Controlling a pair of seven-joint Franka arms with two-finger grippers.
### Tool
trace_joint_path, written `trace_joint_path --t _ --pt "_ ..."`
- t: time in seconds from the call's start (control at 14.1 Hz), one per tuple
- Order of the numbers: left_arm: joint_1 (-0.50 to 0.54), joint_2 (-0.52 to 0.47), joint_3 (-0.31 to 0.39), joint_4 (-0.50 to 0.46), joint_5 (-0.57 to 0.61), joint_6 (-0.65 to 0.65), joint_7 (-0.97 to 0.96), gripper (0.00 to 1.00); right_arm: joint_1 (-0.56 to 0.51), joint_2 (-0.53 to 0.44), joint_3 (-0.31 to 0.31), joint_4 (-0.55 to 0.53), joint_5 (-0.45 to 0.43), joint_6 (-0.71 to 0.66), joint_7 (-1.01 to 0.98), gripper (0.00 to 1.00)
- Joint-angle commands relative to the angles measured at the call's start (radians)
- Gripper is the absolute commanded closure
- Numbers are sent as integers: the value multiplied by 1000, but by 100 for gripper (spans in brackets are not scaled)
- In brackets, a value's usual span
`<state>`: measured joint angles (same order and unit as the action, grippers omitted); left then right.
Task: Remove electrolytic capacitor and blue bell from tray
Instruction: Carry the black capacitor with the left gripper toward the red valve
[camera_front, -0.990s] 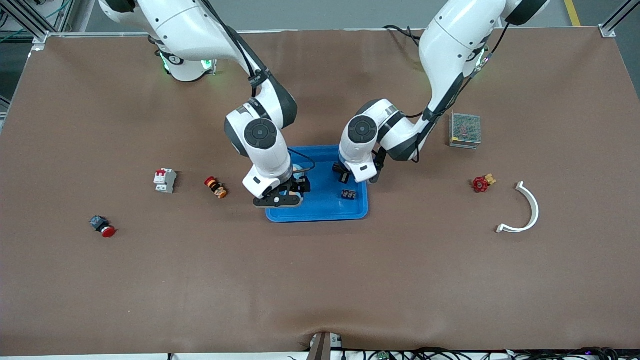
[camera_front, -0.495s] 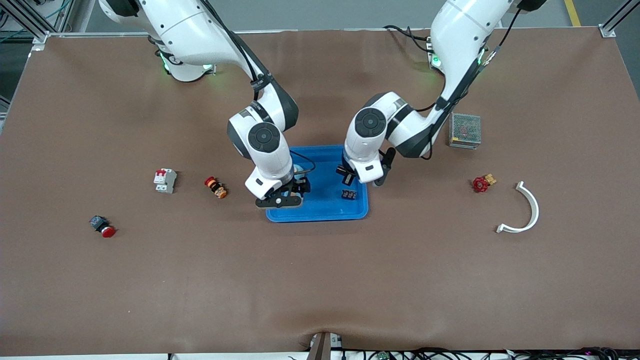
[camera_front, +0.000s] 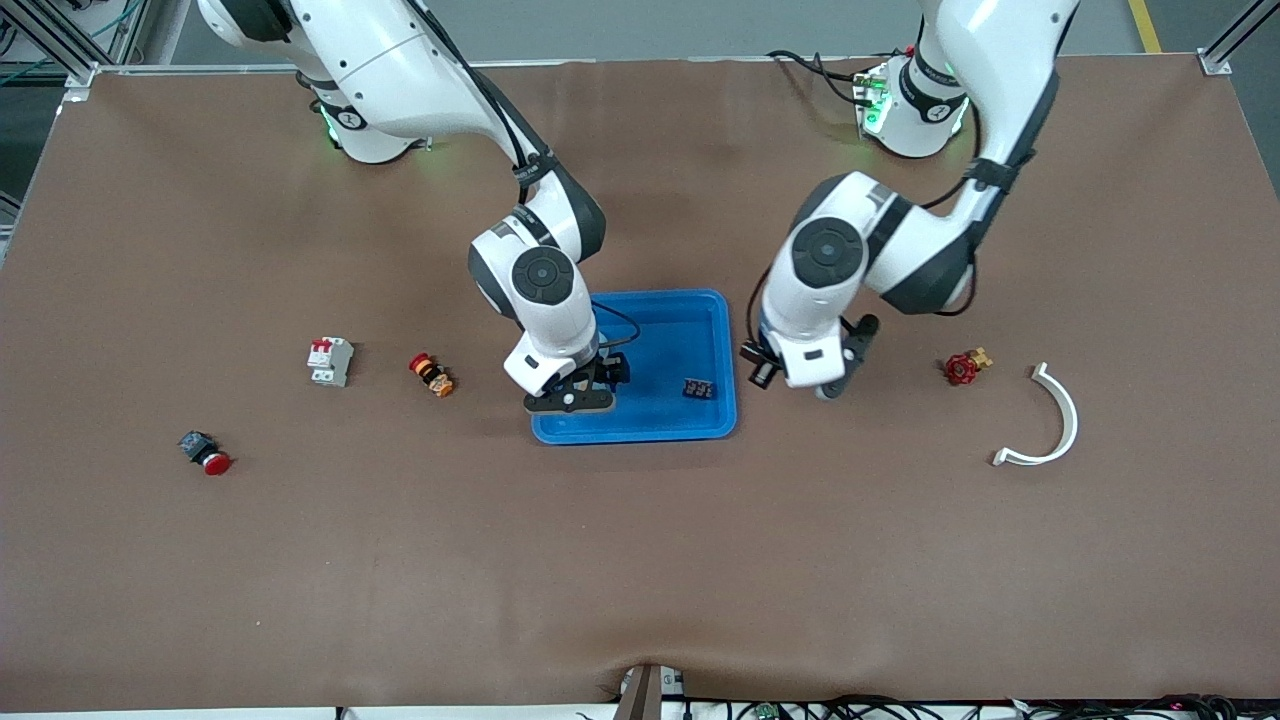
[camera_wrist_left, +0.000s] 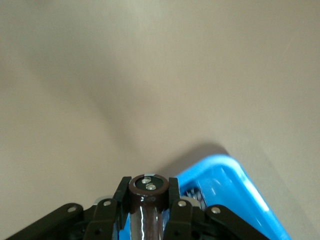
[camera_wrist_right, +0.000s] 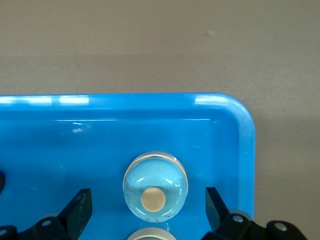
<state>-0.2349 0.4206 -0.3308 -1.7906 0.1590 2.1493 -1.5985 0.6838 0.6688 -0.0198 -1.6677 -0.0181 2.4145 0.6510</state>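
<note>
- Front view: a brown table (camera_front: 640, 560) with a blue plastic rectangular tray (camera_front: 660, 425) roughly in the middle, both arms reaching down around it.
- Left wrist view: the left gripper (camera_wrist_left: 147, 192) is clamped on a dark brown cylindrical capacitor (camera_wrist_left: 146, 212), held upright with its two metal terminals on top. It's over bare table just off the tray's 3 o'clock edge, toward the left arm's end.
- Right wrist view: the right gripper (camera_wrist_right: 149, 210) is spread wide over the tray, near its 8 o'clock corner. Both fingers (camera_wrist_right: 79, 207) are clear of the round, silver-rimmed dome bell (camera_wrist_right: 155, 192), which sits in the tray between them.
- Also in the tray, around 4 o'clock: a small black blocky component (camera_front: 698, 388).
- Out at 9 o'clock from the tray: a red-and-orange push button (camera_front: 432, 374), then a white circuit breaker with red switches (camera_front: 330, 360). Nearer the camera is a red-capped button on a dark body (camera_front: 206, 454).
- Out at 3 o'clock: a red valve handwheel (camera_front: 962, 368) and a white curved plastic strip (camera_front: 1055, 425).
</note>
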Motion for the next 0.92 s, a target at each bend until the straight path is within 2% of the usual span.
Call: trace_joint_path --t 0.0,0.42,0.64,0.85 --pt "51 -34 -5 0 1 -45 80 100 6 15 -5 8 -16 8 25 0" --pt "155 -20 -5 -10 -1 -68 186 100 10 35 -5 8 -20 21 25 0" --pt "161 4 -5 -12 -2 -75 204 100 10 41 -5 8 -20 23 24 0" --pt "172 1 -4 -55 -2 -75 210 100 10 52 -5 8 -20 25 24 0"
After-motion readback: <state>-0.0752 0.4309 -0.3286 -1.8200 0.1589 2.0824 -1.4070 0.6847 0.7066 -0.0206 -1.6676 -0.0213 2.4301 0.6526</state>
